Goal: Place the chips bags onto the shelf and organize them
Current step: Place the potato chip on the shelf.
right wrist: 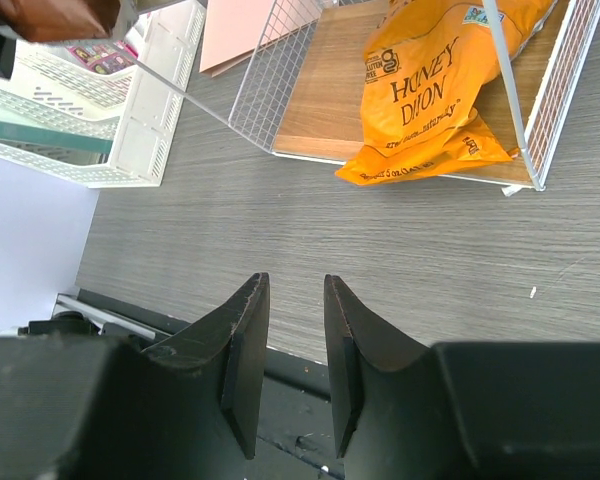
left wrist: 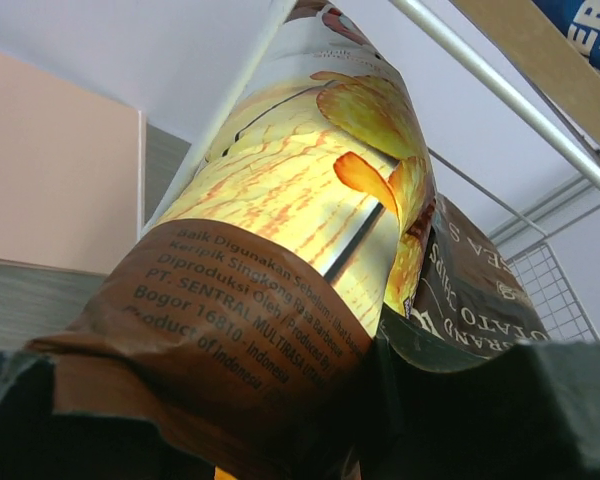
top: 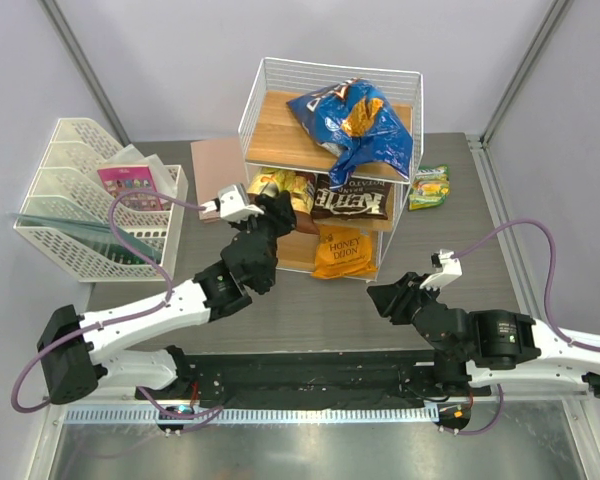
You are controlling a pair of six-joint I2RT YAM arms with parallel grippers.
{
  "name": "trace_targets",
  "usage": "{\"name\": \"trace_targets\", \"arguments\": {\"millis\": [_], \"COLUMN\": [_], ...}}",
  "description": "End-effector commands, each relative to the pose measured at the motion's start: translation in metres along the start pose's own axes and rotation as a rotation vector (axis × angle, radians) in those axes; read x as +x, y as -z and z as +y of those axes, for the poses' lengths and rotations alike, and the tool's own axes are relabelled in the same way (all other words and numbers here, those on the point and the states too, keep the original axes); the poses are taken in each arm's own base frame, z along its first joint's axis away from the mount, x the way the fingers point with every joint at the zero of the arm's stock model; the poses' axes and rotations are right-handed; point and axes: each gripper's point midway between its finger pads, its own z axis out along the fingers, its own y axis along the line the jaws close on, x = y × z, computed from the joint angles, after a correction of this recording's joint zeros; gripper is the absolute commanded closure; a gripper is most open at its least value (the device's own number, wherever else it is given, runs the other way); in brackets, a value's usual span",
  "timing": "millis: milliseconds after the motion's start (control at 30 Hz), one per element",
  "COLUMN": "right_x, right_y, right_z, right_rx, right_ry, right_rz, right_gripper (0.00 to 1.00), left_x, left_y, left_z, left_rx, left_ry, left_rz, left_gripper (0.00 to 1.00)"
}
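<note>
Left claw (top: 273,212): pinching brown-yellow chips bag (left wrist: 280,230) at the shelf's (top: 275,130) middle tier, touching Sea Salt bag (top: 352,200). Right claw (right wrist: 295,300): narrowly parted, empty, above desk (right wrist: 380,250). Doritos bag (top: 350,120): top tier. Honey Dijon bag (right wrist: 430,90): bottom board. Green-yellow bag (top: 430,187): on desk, right of shelf.

On the shelf (top: 280,135): blue bag (top: 355,125) on top board. Dark brown bag (top: 350,200) on middle board, yellow-brown bag (top: 288,186) beside it with left fingers (top: 276,207) at it. Orange bag (top: 342,250) on bottom board. Green-yellow bag (top: 430,187) lies on the surface (top: 320,310), just right of the shelf.
</note>
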Motion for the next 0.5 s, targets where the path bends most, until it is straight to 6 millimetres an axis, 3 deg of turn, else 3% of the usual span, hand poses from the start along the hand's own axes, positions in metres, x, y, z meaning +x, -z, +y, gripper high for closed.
{"name": "trace_targets", "arguments": {"millis": [0,233,467], "right_x": [-0.007,-0.006,-0.005], "right_y": [0.0,-0.001,-0.001], "right_z": [0.005,0.004,0.0], "right_rx": [-0.012,-0.01,-0.006], "right_ry": [-0.036,-0.034,-0.04], "right_rz": [-0.03,-0.031,-0.036], "right_gripper": [0.66,0.66,0.66], "left_x": [0.017,0.033,0.033], "left_y": [-0.014,-0.017,-0.005], "left_z": [0.015,0.002,0.017], "left_rx": [-0.024,0.034,0.018], "left_ry": [-0.062,-0.075,-0.02], "left_rz": [0.082,0.141,0.167], "left_gripper": [0.95,0.78,0.73]}}
